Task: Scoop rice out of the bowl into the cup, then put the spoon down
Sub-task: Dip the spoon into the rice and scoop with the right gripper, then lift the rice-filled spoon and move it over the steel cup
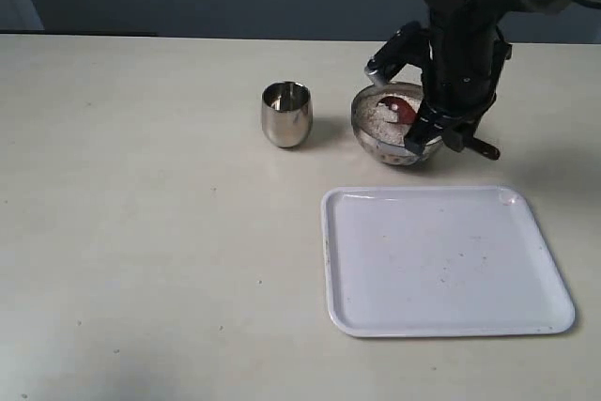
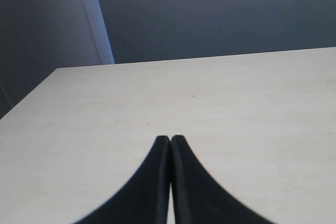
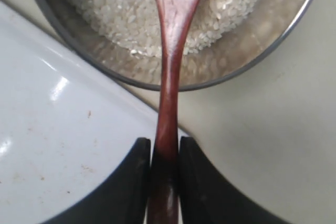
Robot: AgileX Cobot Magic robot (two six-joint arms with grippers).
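Observation:
The steel bowl (image 1: 374, 133) (image 3: 294, 19) holds a heap of white rice (image 1: 376, 114) (image 3: 121, 9). My right gripper (image 1: 441, 133) (image 3: 165, 142) is shut on the handle of the reddish-brown wooden spoon (image 1: 400, 111) (image 3: 170, 77), whose oval end reaches over the rice inside the bowl. The small steel cup (image 1: 285, 114) stands upright to the left of the bowl, apart from it. My left gripper (image 2: 170, 139) is shut with nothing in it, above bare table, and does not show in the exterior view.
A white tray (image 1: 441, 260) (image 3: 52, 145) lies just in front of the bowl, with small specks on it. The beige table (image 1: 141, 213) stretches wide to the left. A dark wall runs behind the table's far edge.

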